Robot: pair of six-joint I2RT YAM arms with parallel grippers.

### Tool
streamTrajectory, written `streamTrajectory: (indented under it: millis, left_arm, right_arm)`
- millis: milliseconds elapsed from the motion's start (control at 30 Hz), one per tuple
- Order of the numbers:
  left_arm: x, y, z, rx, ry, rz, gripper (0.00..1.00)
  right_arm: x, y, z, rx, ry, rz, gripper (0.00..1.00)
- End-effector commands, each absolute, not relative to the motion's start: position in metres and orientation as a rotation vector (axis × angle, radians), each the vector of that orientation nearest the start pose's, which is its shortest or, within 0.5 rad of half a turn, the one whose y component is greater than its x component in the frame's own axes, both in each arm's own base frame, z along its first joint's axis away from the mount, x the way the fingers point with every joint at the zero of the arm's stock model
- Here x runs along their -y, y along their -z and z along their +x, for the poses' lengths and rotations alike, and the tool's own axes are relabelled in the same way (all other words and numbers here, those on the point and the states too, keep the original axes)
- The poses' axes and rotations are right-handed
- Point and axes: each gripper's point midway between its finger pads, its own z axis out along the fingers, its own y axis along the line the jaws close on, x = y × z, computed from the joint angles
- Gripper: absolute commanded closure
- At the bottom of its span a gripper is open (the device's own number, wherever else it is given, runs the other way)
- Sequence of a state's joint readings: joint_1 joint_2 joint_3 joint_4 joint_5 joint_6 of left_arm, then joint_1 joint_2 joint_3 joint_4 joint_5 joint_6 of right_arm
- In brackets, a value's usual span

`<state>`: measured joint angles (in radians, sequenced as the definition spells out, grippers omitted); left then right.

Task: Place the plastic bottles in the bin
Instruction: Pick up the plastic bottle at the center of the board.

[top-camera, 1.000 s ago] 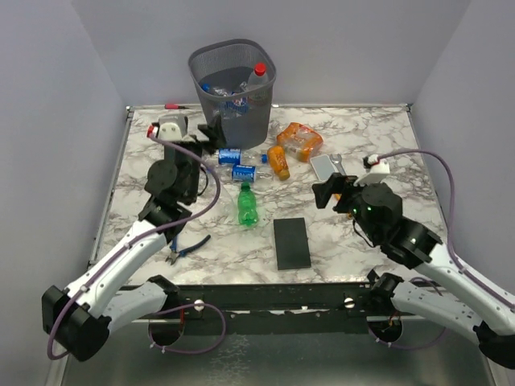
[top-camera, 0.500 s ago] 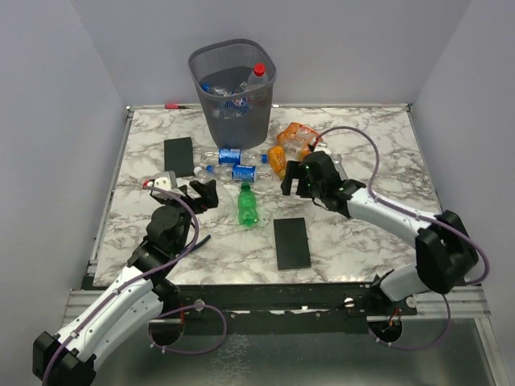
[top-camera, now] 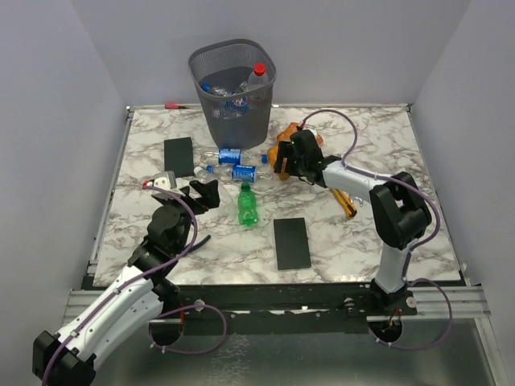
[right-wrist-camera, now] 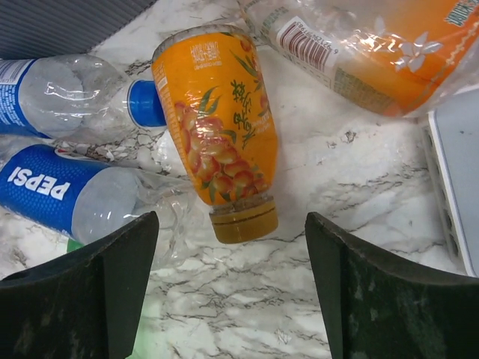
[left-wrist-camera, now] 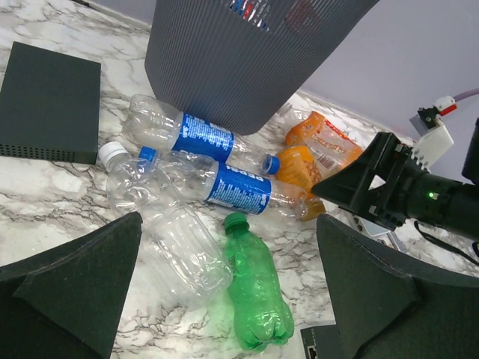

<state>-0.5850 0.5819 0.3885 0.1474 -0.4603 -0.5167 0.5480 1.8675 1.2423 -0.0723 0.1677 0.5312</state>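
The wire-mesh bin (top-camera: pixel 232 100) stands at the back and holds several bottles, one with a red cap (top-camera: pixel 258 70). On the table lie two blue-labelled bottles (top-camera: pixel 230 155) (top-camera: pixel 244 172), a green bottle (top-camera: pixel 248 204), an orange bottle (top-camera: pixel 278 161) and a crushed orange one (top-camera: pixel 299 138). My left gripper (top-camera: pixel 201 193) is open and empty, just short of the green bottle (left-wrist-camera: pixel 258 292) and a clear bottle (left-wrist-camera: pixel 179 247). My right gripper (top-camera: pixel 283 161) is open over the orange bottle (right-wrist-camera: pixel 217 142), with its cap (right-wrist-camera: pixel 243 217) between the fingers.
Two flat black slabs lie on the table, one at the left (top-camera: pixel 179 155) and one at the front (top-camera: pixel 291 242). An orange-handled tool (top-camera: pixel 348 205) lies under the right arm. A white device (right-wrist-camera: pixel 456 172) is beside the orange bottles. A red pen (top-camera: pixel 173 105) lies at the back edge.
My right arm swung from the right side across to the orange bottle. My left arm pulled back from beside the bin toward the green bottle, then held still.
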Motion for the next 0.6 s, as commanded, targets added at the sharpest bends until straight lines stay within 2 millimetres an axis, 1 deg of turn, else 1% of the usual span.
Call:
streamTrajectory:
  millis: [0, 100, 200, 300, 400, 500, 567]
  left_arm:
    - [0.112, -0.223, 0.273, -1.597, 0.495, -0.302, 0.01]
    - [0.113, -0.222, 0.274, -1.597, 0.497, -0.301, 0.01]
    - [0.113, -0.221, 0.274, -1.602, 0.495, -0.3, 0.01]
    - [0.113, -0.22, 0.274, -1.604, 0.489, -0.3, 0.01]
    - [0.113, -0.218, 0.275, -1.61, 0.485, -0.298, 0.01]
    - [0.114, -0.218, 0.276, -1.611, 0.483, -0.296, 0.01]
    - [0.113, -0.218, 0.276, -1.612, 0.48, -0.295, 0.01]
  right_arm:
    - [-0.26, -0.07, 0.44, -2.31, -0.38, 0.028, 0.19]
    - [-0.262, -0.056, 0.438, -2.344, -0.376, 0.019, 0.24]
    - [-0.26, -0.042, 0.434, -2.374, -0.363, 0.013, 0.33]
    - [-0.258, -0.033, 0.431, -2.389, -0.354, 0.007, 0.4]
    - [-0.258, -0.03, 0.429, -2.389, -0.355, -0.008, 0.45]
    - [-0.258, -0.033, 0.431, -2.379, -0.353, -0.029, 0.5]
    - [-0.258, -0.035, 0.43, -2.372, -0.353, -0.049, 0.56]
